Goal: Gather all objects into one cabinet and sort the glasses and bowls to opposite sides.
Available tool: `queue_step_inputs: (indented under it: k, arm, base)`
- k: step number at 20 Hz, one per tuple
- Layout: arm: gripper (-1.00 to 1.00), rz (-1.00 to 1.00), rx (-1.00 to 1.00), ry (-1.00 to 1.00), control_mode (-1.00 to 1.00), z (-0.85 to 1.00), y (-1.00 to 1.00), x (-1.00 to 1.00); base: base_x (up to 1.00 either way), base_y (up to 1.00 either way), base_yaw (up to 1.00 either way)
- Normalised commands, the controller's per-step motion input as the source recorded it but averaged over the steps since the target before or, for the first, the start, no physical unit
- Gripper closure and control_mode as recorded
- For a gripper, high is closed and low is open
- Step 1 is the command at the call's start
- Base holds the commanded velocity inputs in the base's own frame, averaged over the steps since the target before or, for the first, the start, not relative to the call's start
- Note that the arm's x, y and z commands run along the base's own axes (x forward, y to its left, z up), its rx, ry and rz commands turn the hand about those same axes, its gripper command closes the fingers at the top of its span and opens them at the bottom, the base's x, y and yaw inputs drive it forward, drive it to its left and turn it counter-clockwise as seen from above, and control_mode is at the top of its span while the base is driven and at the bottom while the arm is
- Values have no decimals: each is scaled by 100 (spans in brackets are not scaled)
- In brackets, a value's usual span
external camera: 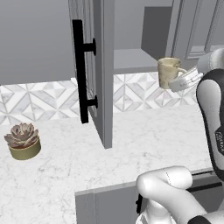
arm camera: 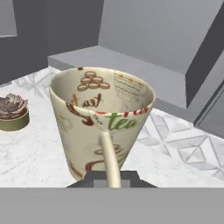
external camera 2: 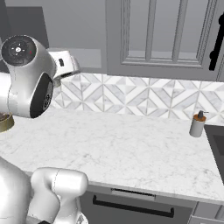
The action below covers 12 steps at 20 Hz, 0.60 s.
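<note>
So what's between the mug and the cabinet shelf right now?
Nothing: in the left base view the mug, held by the end effector, hangs just before the shelf edge. The hand view shows bare shelf behind it.

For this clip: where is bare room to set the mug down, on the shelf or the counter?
The gripper holds the mug in the air at the cabinet shelf, whose visible surface looks bare. The counter is free between the open door and the soap dispenser. Left of the door, the succulent takes the corner.

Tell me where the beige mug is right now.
The beige mug is held in the gripper, up in the air above the counter, just in front of the open cabinet's shelf.
</note>
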Motion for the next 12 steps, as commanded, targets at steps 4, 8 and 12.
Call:
queue_step_inputs:
  k: [4, 8, 12]
  arm:
    - [100, 0, -15, 25, -100, -19, 9, -80]
    - [100, 0, -1, 9, -100, -8, 4, -12]
    - [100, 0, 0, 1, -100, 0, 0, 0]
  base:
    - [0, 0, 0]
    - [0, 0, 0]
    - [0, 0, 0]
